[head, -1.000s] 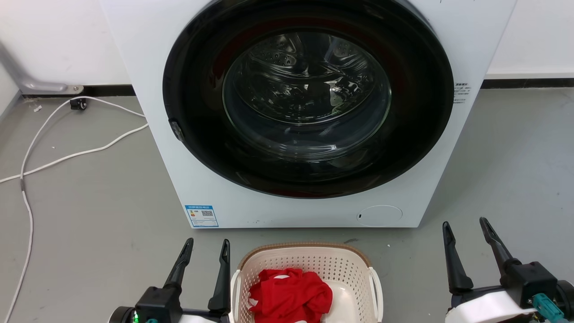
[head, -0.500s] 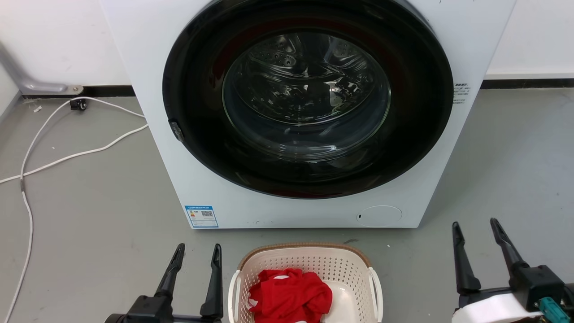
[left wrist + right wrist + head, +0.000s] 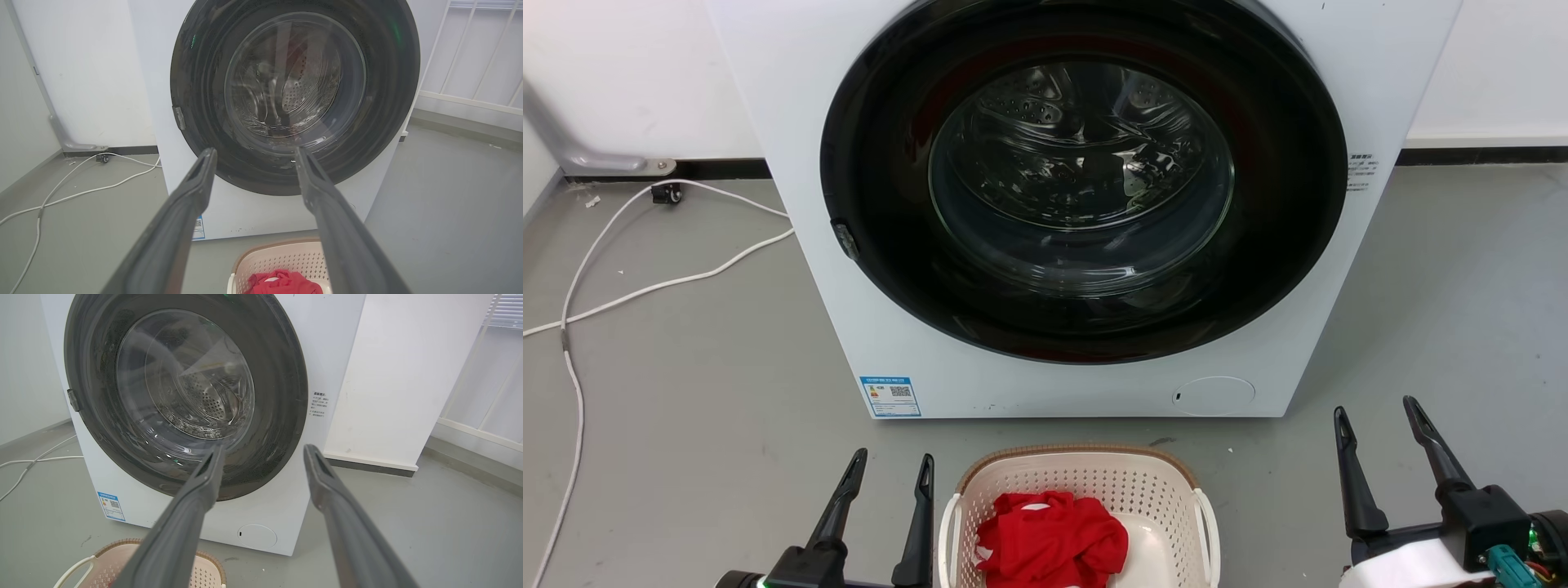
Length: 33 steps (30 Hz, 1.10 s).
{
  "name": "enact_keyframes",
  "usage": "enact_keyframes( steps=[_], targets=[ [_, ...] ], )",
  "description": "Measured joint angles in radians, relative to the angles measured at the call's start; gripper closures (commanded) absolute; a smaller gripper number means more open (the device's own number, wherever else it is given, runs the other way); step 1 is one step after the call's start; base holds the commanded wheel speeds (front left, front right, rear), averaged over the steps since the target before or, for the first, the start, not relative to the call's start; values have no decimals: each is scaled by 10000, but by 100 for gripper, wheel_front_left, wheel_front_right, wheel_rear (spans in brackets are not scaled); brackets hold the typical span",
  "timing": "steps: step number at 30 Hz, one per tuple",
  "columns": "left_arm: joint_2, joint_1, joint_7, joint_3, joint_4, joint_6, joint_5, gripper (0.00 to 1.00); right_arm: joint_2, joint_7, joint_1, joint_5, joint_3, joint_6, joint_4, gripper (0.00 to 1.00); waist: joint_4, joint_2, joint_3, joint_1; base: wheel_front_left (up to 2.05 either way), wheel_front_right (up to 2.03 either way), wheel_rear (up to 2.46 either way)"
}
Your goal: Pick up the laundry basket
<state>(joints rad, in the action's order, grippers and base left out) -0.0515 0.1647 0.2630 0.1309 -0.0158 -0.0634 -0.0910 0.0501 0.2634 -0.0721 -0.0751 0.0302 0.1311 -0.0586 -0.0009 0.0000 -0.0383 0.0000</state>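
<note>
Status: both tools are empty. Left tool [image 3: 893,455] has its fingers apart with nothing between them. Right tool [image 3: 1374,406] is the same, spread and holding nothing. Both point at the washing machine [image 3: 1094,388], whose door is shut.

The laundry basket [image 3: 1078,451] sits on the floor [image 3: 686,425] between the two tools, just short of the machine's front and not touching it. A red garment [image 3: 1049,539] is bunched inside, toward the left tool's side. The basket isn't lifted.

Key geometry: the basket is right of the left tool and left of the right tool. In both wrist views it sits low, under the finger line, so it's below and inboard of each tool, not ahead of it. The white handles are on the two sides that face the tools. The left handle [image 3: 944,531] is just beside the left tool's inner finger; I can't tell whether they touch. The right handle [image 3: 1210,523] is well apart from the right tool. The left arm is clearly nearer.

Long axis: can't call it, since the bottom of the head view cuts off the basket's near end. The handles line up across, tool to tool.

My read: this is the approach phase and the grasp hasn't started. Each tool likely needs to drop and move inboard to its handle, with much more travel for the right one. Risks: the handle loops are thin and easy to miss, and an uneven lift would tilt the basket.
</note>
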Motion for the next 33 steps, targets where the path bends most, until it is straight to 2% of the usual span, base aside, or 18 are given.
enact_keyframes(
  steps=[14,20,27,33],
  targets=[
    [6,35,0,50,104,-61,-96,0,0,0,-27,174,-54,-2,27,0,-49,0,34,0,0,0,0],
    [6,10,0,102,330,-52,-123,0,0,0,30,84,-113,0,-104,0,-108,0,386,0,0,0,0],
    [8,-1014,2,203,943,13,-171,0,0,0,1015,-42,-12,0,-608,0,-129,0,1549,0,0,0,0],
    [10,-2308,2,46,2190,-221,-38,0,-2,-23,2178,-236,58,0,-1432,0,-132,0,2886,1,0,0,0]
  ],
)
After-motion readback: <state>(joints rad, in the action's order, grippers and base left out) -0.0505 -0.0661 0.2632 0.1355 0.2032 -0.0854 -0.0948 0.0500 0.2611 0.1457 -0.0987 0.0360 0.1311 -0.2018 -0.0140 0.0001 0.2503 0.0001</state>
